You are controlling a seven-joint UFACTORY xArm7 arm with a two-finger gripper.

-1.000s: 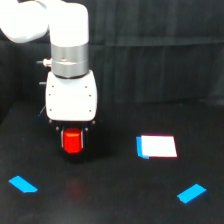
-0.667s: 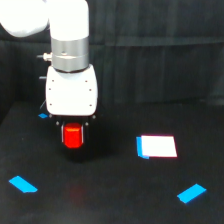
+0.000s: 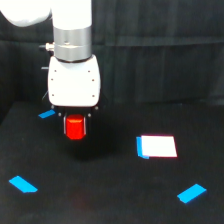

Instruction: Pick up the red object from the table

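The red object (image 3: 75,127), a small bright red stubby block, hangs above the black table (image 3: 110,200), held between the dark fingers of my gripper (image 3: 75,125), which is shut on it. The white gripper body and the arm rise above it in the exterior view's left half. A dark shadow lies on the table under the block. The fingertips are mostly hidden against the dark background.
A white card with a blue edge (image 3: 157,146) lies on the table to the exterior view's right. Blue tape strips sit at the lower left (image 3: 22,184), lower right (image 3: 191,193) and behind the gripper at the left (image 3: 46,114).
The arm has risen, and the red object has come up off the table with it. A blue tape strip behind the gripper now shows.
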